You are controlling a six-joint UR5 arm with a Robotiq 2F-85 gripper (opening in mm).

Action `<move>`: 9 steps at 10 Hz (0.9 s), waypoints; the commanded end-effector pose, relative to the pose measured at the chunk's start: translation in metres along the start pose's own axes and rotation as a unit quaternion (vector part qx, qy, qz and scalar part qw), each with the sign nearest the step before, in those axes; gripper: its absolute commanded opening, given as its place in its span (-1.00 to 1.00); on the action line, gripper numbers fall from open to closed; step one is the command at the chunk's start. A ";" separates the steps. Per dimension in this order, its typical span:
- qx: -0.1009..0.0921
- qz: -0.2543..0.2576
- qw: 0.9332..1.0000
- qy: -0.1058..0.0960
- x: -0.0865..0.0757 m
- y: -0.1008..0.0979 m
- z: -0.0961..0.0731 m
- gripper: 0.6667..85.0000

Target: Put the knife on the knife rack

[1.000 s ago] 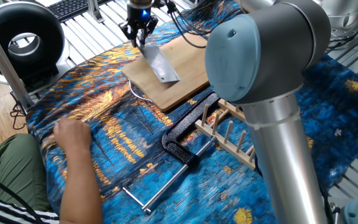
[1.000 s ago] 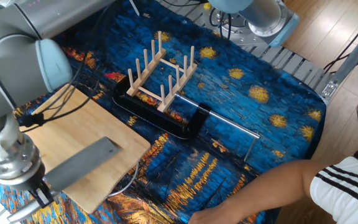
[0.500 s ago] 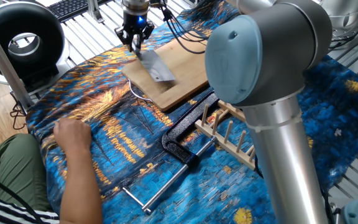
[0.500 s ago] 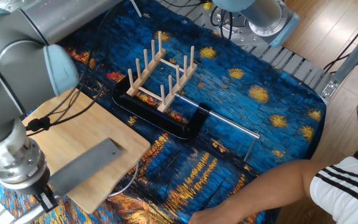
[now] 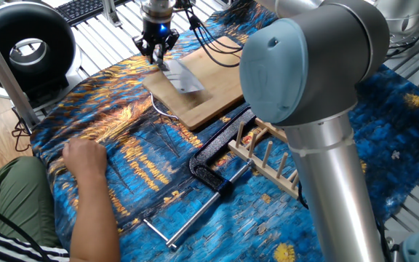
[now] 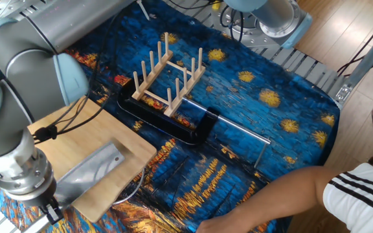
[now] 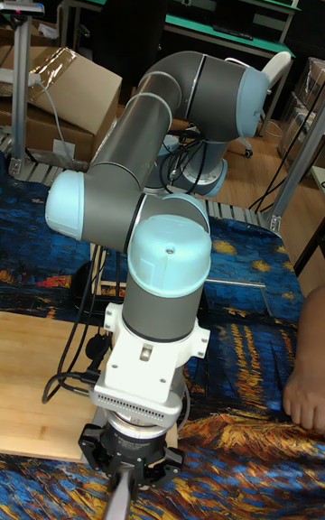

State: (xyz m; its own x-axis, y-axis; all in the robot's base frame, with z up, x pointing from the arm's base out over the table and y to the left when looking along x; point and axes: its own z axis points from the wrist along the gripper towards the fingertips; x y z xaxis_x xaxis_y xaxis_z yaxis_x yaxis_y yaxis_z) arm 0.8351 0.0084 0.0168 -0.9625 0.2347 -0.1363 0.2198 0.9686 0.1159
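Observation:
The knife (image 5: pixel 182 76) has a broad grey blade (image 6: pixel 90 170) that hangs tilted just over the near corner of the bamboo cutting board (image 5: pixel 220 84). My gripper (image 5: pixel 156 57) is shut on the knife's handle end at the board's edge, and it also shows at the bottom left in the other fixed view (image 6: pixel 47 208). In the tall fixed view the gripper (image 7: pixel 126 475) points down with the handle between its fingers. The knife rack (image 5: pixel 269 158), pale wood with upright pegs, stands apart from the board (image 6: pixel 168 72) with nothing on it.
A black clamp (image 5: pixel 217 156) with a thin metal bar (image 6: pixel 235 131) lies beside the rack. A person's hand (image 5: pixel 86 156) and forearm (image 6: pixel 290 194) rest on the blue patterned cloth. My arm's large elbow (image 5: pixel 304 58) blocks part of one fixed view.
My gripper has moved a little left and lower with the knife. The blade has turned and drawn back toward the board's corner. The rack, the clamp and the person's hand have stayed put.

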 end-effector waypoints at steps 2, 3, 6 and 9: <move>-0.008 -0.023 1.000 -0.015 -0.007 0.004 0.002 -0.07; -0.009 -0.027 0.999 -0.022 -0.010 0.005 0.003 0.08; 0.002 -0.039 0.999 -0.037 -0.021 -0.001 0.016 0.24; 0.035 -0.046 0.998 -0.032 -0.026 -0.025 0.023 0.26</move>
State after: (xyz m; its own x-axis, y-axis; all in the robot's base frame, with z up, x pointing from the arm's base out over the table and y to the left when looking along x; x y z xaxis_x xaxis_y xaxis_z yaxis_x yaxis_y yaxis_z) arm 0.8552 -0.0056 -0.0002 -0.9665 0.1546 -0.2049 0.1439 0.9874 0.0662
